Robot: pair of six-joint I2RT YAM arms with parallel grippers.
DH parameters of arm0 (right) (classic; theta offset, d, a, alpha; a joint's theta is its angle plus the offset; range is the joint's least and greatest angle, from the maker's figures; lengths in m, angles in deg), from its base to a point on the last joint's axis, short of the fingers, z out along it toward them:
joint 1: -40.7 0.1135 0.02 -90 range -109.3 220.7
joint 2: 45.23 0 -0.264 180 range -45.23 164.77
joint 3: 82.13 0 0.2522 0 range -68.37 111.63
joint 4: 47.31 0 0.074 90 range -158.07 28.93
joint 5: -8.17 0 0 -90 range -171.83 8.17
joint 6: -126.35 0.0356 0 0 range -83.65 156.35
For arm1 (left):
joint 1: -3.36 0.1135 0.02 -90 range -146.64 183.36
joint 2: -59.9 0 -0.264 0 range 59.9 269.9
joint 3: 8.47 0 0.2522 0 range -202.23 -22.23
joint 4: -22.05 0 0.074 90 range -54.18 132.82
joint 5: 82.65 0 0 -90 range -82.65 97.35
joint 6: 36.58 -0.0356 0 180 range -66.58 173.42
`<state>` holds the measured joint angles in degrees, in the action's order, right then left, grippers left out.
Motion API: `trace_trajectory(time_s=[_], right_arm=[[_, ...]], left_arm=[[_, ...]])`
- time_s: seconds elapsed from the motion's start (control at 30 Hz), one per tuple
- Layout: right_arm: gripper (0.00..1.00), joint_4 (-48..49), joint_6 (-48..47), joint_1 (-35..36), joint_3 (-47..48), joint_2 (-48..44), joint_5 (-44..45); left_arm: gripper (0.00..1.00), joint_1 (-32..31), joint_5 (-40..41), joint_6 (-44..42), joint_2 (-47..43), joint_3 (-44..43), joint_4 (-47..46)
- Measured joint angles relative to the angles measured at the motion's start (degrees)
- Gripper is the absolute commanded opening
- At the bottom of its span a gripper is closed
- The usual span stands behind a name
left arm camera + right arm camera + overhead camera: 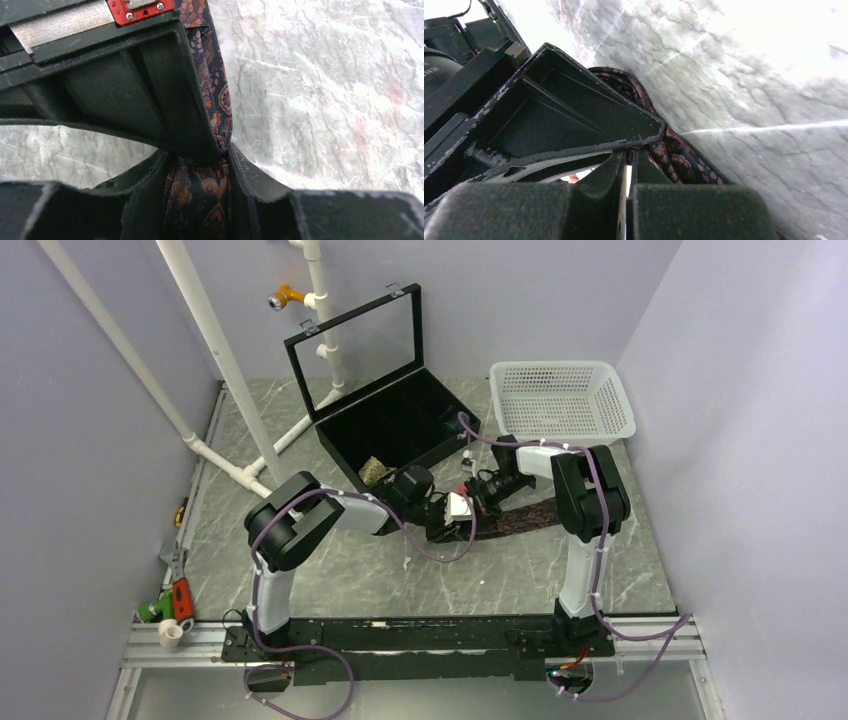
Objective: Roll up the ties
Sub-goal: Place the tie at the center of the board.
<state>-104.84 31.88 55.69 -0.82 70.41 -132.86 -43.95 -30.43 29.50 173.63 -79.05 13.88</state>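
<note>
The dark tie (525, 517) lies on the table (330, 570) just in front of the open black box (400, 425). The left gripper (197, 172) is closing on a bunched part of it. The right gripper (626, 165), fingers pressed together, sits touching the same bunch.

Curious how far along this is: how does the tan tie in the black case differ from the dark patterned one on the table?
The tan tie is rolled up; the dark patterned tie lies partly stretched out. The tan tie sits untouched in the black case; the dark patterned tie is on the table, with the left gripper closing on it. Both are fabric ties.
</note>
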Motion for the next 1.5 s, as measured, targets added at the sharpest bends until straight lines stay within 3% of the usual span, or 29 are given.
trace_trajectory(time_s=[0.1,0.17,0.3,0.43,0.53,0.67,0.83,1.07,1.5], right_arm=[[0.00,0.57,0.00,0.98,0.11,-0.57,0.44],[0.00,0.70,-0.02,1.66,0.28,-0.55,0.59],[0.00,0.31,-0.33,2.38,1.33,0.85,0.48],[0.00,-0.26,-0.33,1.95,2.54,3.85,0.04],[0.00,-0.94,0.13,1.53,2.93,5.07,-1.36],[0.00,-1.01,0.26,1.33,2.93,5.40,-1.88],[0.00,-1.09,0.37,1.27,2.97,5.55,-2.05],[0.00,-2.69,0.17,1.22,4.13,6.51,-2.19],[0.00,-1.90,2.29,0.59,3.39,6.12,-1.99]], left_arm=[[0.25,0.72,-1.16,-2.89,-1.03,0.00,3.34],[0.29,1.07,-1.77,-4.52,-1.64,0.00,5.60],[0.62,2.16,-2.67,-6.03,-2.25,0.00,8.00],[0.76,4.04,-4.11,-5.18,-4.20,2.69,7.63],[0.80,5.88,-4.24,-3.50,-7.93,8.57,4.63],[0.78,7.39,-3.85,-1.36,-10.95,14.25,-0.28],[0.74,6.54,-2.82,-0.02,-10.12,14.69,-6.84],[0.47,3.98,-1.81,0.74,-6.23,12.87,-12.35],[0.50,0.52,3.34,8.35,-1.55,2.25,-2.84]])
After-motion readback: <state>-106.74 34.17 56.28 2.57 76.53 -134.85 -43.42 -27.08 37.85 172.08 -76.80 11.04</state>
